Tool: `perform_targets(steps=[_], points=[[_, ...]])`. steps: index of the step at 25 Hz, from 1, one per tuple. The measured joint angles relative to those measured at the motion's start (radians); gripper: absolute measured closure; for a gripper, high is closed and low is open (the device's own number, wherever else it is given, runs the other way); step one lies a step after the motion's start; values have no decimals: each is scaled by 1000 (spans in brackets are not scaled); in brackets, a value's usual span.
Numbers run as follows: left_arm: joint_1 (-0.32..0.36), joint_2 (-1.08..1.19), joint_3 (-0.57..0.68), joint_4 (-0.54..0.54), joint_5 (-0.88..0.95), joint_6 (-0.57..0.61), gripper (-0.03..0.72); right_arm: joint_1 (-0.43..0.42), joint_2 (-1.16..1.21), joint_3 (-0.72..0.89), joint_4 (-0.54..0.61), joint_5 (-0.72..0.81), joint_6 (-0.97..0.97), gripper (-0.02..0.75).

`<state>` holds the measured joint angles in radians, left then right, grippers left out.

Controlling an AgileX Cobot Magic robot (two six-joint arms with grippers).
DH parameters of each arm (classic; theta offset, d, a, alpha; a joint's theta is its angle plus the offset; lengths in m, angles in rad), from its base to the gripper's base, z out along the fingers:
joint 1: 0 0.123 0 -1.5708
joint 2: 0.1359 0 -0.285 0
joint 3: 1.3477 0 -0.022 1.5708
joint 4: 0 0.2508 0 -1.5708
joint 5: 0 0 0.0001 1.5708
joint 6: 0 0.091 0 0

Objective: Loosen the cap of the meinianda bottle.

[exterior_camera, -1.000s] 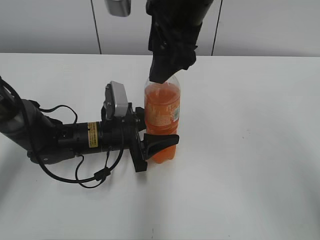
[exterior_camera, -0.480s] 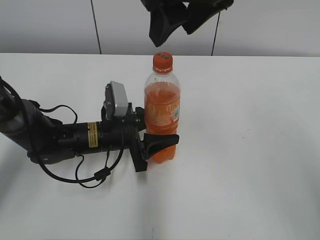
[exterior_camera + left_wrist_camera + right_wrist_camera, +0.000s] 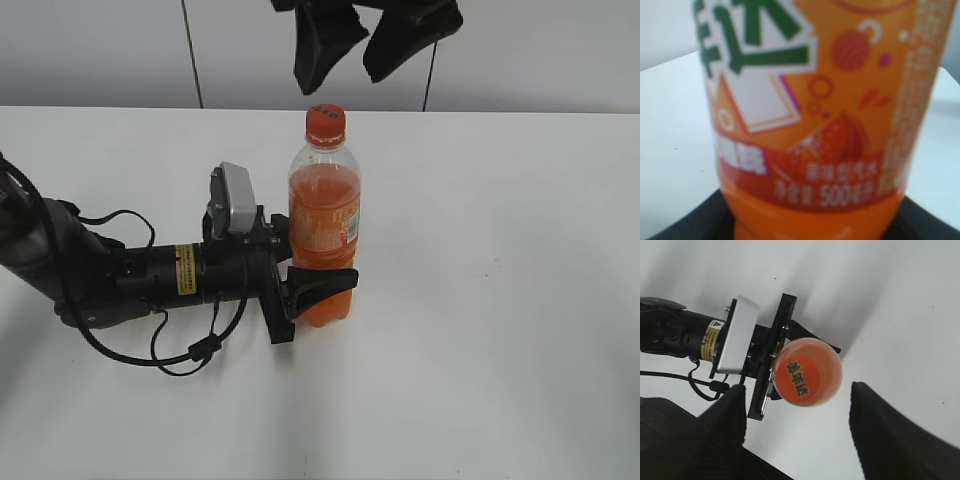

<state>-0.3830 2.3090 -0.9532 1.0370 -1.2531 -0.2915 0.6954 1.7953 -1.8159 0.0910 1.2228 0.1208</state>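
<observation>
The meinianda bottle (image 3: 324,235) is standing upright mid-table; the left gripper (image 3: 312,280) is clamping its lower body; the right gripper (image 3: 365,45) is hanging spread wide, empty — directly above the cap (image 3: 325,122).

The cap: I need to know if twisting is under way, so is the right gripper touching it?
Apart. In the exterior view the right gripper hangs open above the cap, with wall showing between its fingertips and the cap.
</observation>
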Motion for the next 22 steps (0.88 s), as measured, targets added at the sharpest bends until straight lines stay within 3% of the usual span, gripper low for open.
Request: perform_targets(steps=[18, 22], points=[[0, 0, 0, -1, 0, 0, 293, 0, 98, 0, -16, 0, -30, 260], [0, 0, 0, -1, 0, 0, 293, 0, 98, 0, -19, 0, -35, 321]])
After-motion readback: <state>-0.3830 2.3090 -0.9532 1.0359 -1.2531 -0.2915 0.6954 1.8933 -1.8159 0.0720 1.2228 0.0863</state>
